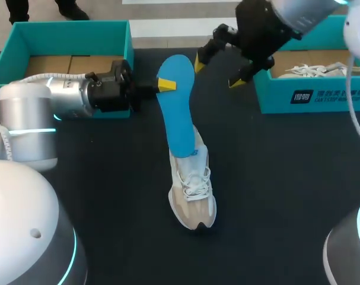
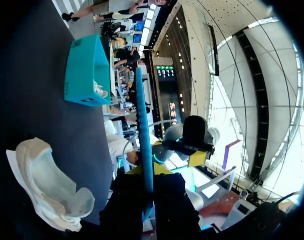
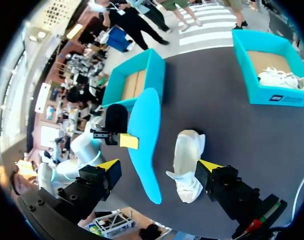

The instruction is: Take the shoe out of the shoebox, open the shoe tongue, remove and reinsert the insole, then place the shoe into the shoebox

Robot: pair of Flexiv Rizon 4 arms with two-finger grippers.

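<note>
The left fingers (image 1: 166,85) clench the far end of the long blue foam insole (image 1: 177,113). Its near end hangs above the white mesh sneaker (image 1: 194,196), which lies mid-desk (image 1: 274,178). The right fingers (image 1: 219,70) hang released, far right.

The only print stands on the teal shoebox (image 1: 313,98) just beside the right claw (image 1: 218,71), on the side away from the other arm. On its front wall, dark on teal, are a small framed mark holding two characters and, next to it, two short lines of small letters, too fine to spell out.

In the right wrist view the same shoebox (image 3: 272,95) lies well ahead of the right claw (image 3: 159,170). The dark mark shows on the wall that faces the claw, as a small block with a line beside it, not legible.

In the left wrist view the shoebox (image 2: 81,75) sits far ahead of the left claw (image 2: 146,200). It bears a tiny dark mark on one wall, unreadable.
</note>
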